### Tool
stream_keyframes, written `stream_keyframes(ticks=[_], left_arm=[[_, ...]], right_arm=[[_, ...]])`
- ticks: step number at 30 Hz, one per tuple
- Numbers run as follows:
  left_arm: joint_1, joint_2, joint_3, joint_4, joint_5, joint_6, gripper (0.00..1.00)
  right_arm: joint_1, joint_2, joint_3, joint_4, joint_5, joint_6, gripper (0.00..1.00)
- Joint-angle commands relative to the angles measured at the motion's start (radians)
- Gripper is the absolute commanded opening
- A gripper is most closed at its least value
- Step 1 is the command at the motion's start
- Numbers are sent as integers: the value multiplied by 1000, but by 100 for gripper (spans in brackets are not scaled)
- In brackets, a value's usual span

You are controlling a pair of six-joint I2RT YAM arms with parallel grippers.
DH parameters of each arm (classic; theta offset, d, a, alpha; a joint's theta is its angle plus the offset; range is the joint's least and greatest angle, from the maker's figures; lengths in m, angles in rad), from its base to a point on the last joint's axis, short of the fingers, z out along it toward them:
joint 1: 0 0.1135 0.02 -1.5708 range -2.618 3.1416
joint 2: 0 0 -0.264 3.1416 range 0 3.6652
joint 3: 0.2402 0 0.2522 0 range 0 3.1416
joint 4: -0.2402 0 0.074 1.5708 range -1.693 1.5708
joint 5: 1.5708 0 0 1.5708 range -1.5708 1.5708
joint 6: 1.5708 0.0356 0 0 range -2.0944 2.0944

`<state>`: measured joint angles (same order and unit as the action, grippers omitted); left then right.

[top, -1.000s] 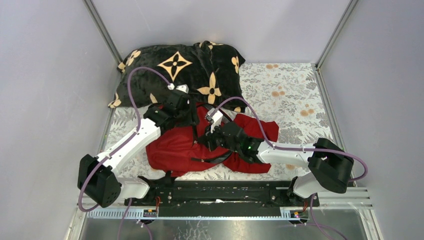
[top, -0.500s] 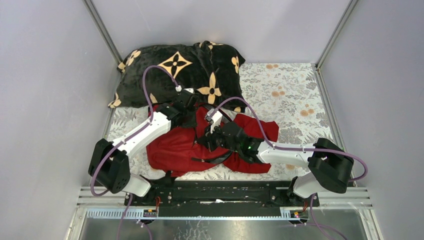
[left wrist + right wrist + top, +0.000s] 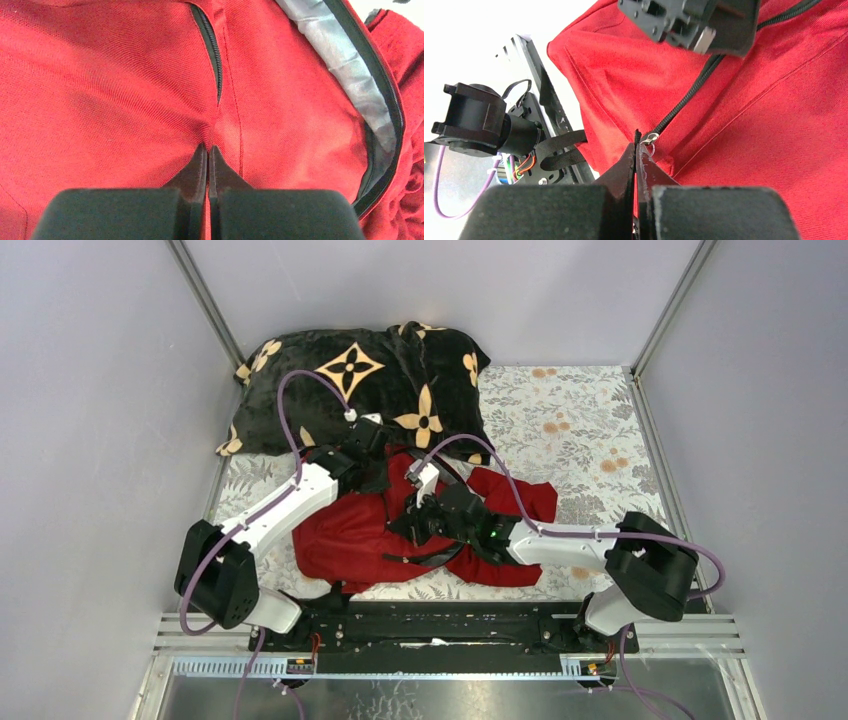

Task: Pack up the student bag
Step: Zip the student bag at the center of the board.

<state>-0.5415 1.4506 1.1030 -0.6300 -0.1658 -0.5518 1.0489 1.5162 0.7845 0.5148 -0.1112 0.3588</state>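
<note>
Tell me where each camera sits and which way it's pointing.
Top external: above and behind the robot, looking down at the red backpack on the table; left arm and right arm show.
Left wrist: on the left arm, facing down its shut left claw onto red fabric and a zipper.
Right wrist: along the shut right claw at the zipper pull.
Shared: both wrist views show the backpack's red fabric and a zipper.

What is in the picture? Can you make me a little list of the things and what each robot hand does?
Bag: red student bag, lying on the flowery table
Blanket: black blanket with tan flowers, on the bag's far side
Left gripper: shut, pinching red bag fabric below a zipper
Right gripper: shut on the bag, beside a silver ring
</note>
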Motion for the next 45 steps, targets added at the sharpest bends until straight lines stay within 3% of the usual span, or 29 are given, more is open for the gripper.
stream_keyframes(ticks=[1,7,18,22,27,28,35,40,45], left_arm=[[59,-29,-8,127,10,-29,0],[158,-30,-19,179,122,-42,0],[234,-119,-25,199,110,-58,0],[219,-146,4,203,209,-21,0],[117,-221,52,106,97,27,46],[115,-267,26,105,99,33,51],[114,-604,-251,85,97,79,58],[78,-702,-347,97,160,-28,49],[-13,-690,-400,99,158,-71,52]], right_arm=[[40,14,33,18,-33,46,0],[63,43,-30,96,-48,187,0],[74,-19,-55,32,-16,199,0],[74,-13,-46,42,-16,199,0],[70,-11,27,-5,49,177,0],[65,-11,46,-21,60,174,0],[-1,44,161,-106,23,170,0],[-44,85,223,-124,3,170,0],[-69,139,306,-182,-47,152,0]])
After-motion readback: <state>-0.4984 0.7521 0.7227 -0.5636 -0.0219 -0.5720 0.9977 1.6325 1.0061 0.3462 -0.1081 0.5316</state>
